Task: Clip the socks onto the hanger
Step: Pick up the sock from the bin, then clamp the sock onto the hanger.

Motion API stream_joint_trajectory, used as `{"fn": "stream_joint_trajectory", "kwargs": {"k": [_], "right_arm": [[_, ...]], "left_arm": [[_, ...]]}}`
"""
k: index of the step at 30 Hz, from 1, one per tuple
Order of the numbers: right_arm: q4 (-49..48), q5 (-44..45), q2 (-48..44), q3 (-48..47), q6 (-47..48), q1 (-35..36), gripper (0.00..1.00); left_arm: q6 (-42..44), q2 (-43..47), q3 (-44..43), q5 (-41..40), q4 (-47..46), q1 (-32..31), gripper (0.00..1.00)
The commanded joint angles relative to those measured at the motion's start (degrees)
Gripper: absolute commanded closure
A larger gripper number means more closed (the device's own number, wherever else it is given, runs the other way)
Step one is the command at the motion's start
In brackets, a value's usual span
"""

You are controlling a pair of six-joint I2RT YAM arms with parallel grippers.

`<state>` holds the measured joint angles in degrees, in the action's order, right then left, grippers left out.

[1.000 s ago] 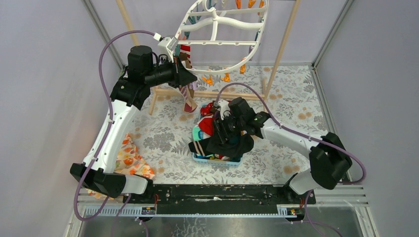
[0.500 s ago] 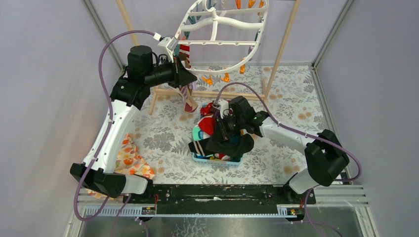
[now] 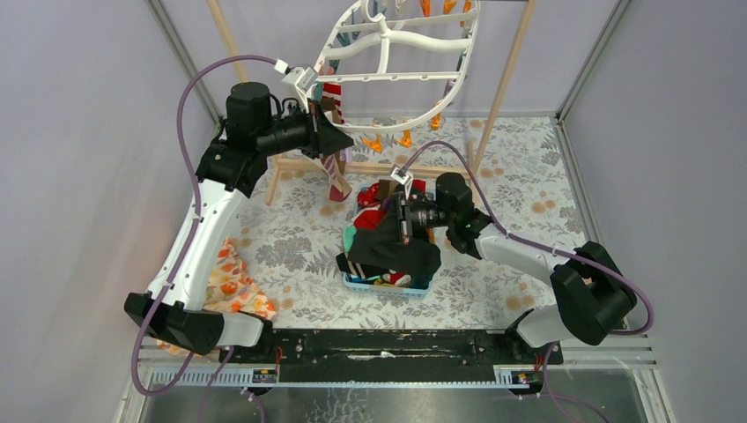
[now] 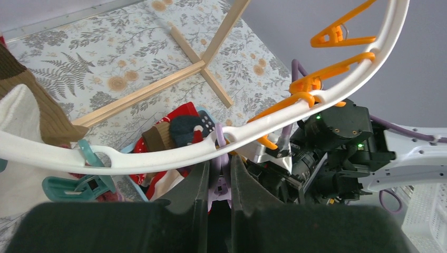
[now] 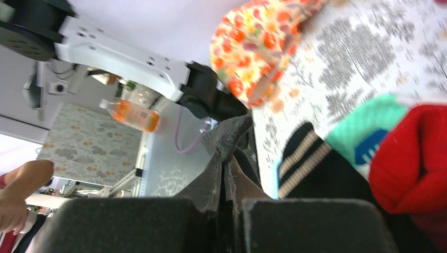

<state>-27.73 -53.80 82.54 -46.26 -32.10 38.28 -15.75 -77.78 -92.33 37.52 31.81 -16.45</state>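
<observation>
The white oval hanger (image 3: 401, 40) hangs at the back, with striped and brown socks (image 3: 333, 97) clipped at its left rim. My left gripper (image 3: 339, 139) is shut on a purple peg (image 4: 220, 182) that hangs under the hanger's rim (image 4: 158, 161). A blue basket (image 3: 388, 284) at mid table holds several more socks. Over it my right gripper (image 3: 401, 218) is shut on a black sock (image 3: 388, 248), which drapes down over the basket. The right wrist view shows that gripper (image 5: 226, 168) pinching dark fabric (image 5: 229, 132), with a black tan-striped sock (image 5: 316, 163), a teal one (image 5: 369, 126) and a red one (image 5: 416, 153) beside it.
A wooden pole frame (image 3: 370, 167) carries the hanger and stands behind the basket. An orange floral cloth (image 3: 233, 286) lies at the left near my left arm's base. Orange pegs (image 4: 337, 34) and a teal peg (image 4: 79, 182) hang from the rim.
My right gripper has shut on the black sock and risen, pulling the sock up over the basket. The left arm has not moved.
</observation>
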Motion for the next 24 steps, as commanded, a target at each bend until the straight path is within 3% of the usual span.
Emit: {"fn": "stream_joint_trajectory", "kwargs": {"k": [1, 6, 10, 24], "right_arm": [[-38.1, -2.7, -1.0, 3.1, -21.1, -1.4, 1.0], [-69.8, 1.9, 8.6, 2.4, -40.1, -2.6, 1.0], [-70.6, 4.1, 12.8, -1.0, -42.9, -2.7, 1.0], [-70.5, 12.4, 12.0, -2.6, -39.8, -4.0, 1.0]], "left_arm": [[-3.7, 2.5, 2.6, 6.5, -5.2, 0.1, 1.0], [-9.6, 2.8, 4.8, 11.4, -11.1, 0.1, 1.0], [-13.0, 3.1, 5.7, 13.8, -14.5, 0.4, 1.0], [-17.6, 3.9, 10.0, 16.5, -19.8, 0.7, 1.0]]}}
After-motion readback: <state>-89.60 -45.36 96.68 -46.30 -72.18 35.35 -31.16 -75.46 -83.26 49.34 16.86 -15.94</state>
